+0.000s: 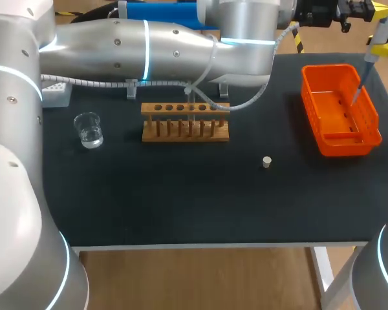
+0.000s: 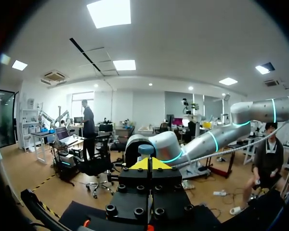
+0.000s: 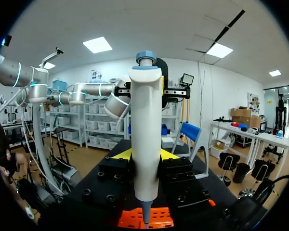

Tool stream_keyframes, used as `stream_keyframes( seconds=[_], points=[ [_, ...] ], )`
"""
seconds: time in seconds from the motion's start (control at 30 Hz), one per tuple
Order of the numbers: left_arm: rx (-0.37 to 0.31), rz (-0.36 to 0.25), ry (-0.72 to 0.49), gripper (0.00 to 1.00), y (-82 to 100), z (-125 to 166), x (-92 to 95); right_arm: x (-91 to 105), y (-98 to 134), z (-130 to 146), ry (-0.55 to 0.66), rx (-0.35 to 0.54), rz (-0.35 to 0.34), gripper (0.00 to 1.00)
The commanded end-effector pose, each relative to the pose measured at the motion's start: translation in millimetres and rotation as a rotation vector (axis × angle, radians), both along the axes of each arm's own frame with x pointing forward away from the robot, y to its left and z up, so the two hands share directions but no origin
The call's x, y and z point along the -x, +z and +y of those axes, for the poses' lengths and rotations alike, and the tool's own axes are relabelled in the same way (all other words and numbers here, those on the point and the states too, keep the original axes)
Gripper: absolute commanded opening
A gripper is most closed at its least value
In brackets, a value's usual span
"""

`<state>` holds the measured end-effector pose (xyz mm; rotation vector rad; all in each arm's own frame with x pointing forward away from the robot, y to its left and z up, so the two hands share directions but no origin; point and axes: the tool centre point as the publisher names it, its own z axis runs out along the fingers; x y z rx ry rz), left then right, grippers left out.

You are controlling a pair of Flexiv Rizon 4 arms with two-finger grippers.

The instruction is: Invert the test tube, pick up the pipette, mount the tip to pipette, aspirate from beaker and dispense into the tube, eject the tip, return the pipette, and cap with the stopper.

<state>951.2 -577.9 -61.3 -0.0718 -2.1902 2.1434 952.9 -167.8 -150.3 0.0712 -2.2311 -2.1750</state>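
Far left, back: white tip box (image 1: pixel 55 93), half tucked under my left arm. Just in front of it, the beaker (image 1: pixel 88 129) stands upright near the tabletop's (image 1: pixel 181 213) left edge, with clear liquid in the bottom.

Centre: wooden rack (image 1: pixel 185 121). A clear tube (image 1: pixel 193 106) seems to stand in it, mouth up; liquid level not readable. Left arm lies across the back of the tabletop, over a clear stand (image 1: pixel 223 88). Left gripper (image 2: pixel 149 166): in its wrist view the yellow tips are pressed together, and I can make out nothing between them.

Right of centre: stopper (image 1: pixel 266 162) lies alone, well apart from the rack and the orange basket (image 1: pixel 368 139).

Right: right gripper (image 3: pixel 145 155) is clenched on the pipette (image 3: pixel 145 120), one finger on each side of the barrel. The pipette hangs upright with its lower end above the basket. Whether a tip is mounted, cannot tell.

Progress, judged: pipette is picked up, and its place over the basket suggests tip ejection. Returning the pipette and capping remain, since the stopper is untouched.

Room: the basket sits close to the right edge, so there is little margin there. There is open black surface all round the stopper. The way back to the stand passes under or beside the left arm, which is tight.
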Motion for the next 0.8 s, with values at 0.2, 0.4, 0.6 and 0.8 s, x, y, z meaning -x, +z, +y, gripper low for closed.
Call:
stream_keyframes(
  seconds=[0.2, 0.4, 0.6, 0.8],
  points=[
    [-0.007, 0.003, -0.003, 0.0, -3.9, 0.5, -1.7, 1.4, 3.4, 1.1, -0.003, 0.003, -0.001, 0.0],
    [-0.009, 0.006, -0.007, 0.0, -6.4, 0.1, -1.7, 1.4, 3.4, 1.1, -0.003, 0.003, -0.001, 0.0],
    [-0.017, 0.006, -0.01, 0.0, -8.4, -0.5, -0.9, 1.4, 3.4, 1.1, -0.003, 0.003, -0.001, 0.0],
    [-0.019, 0.009, -0.02, 0.0, -11.3, -3.2, 0.0, 1.4, 3.4, 1.1, -0.003, 0.003, -0.001, 0.0]
  ],
)
